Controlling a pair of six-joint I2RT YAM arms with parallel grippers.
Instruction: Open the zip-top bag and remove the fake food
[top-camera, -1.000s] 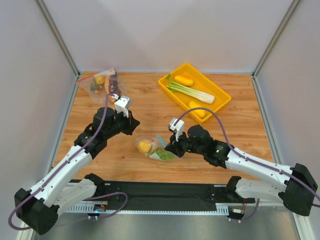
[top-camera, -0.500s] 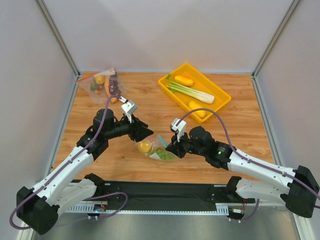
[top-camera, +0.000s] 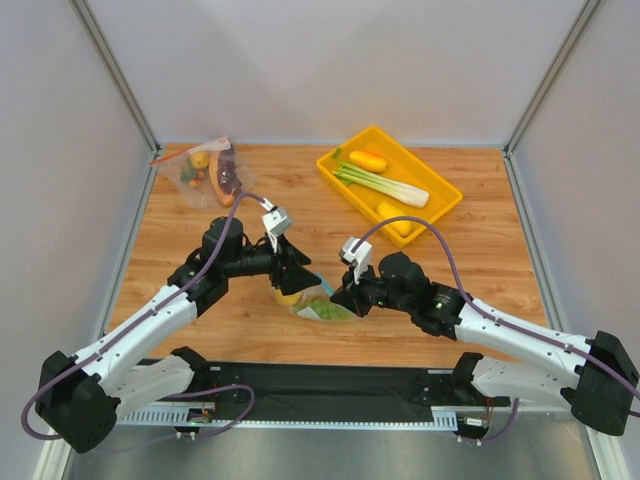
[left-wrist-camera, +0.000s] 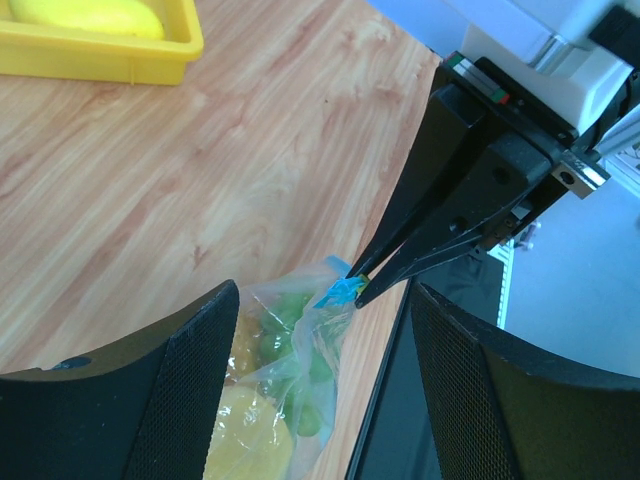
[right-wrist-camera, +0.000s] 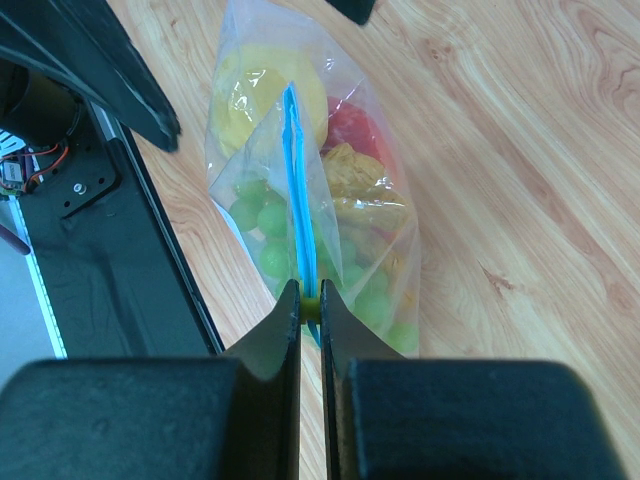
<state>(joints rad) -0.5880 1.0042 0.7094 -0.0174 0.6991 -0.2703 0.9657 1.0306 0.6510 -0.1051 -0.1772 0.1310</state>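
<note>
Left claw (top-camera: 292, 272) swung in to the zip-top bag (top-camera: 314, 302) on the bench (top-camera: 300, 205) and spread wide, empty — right claw (right-wrist-camera: 309, 298) stayed pinched on its blue zip strip (right-wrist-camera: 297, 180), fake food (right-wrist-camera: 265, 95) inside — looked like setup for the opening pull.

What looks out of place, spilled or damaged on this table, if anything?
Nothing stands out. The zip-top bag lies intact with the fake food inside, nothing spilled; the right end effector pinches its blue zip strip.
</note>
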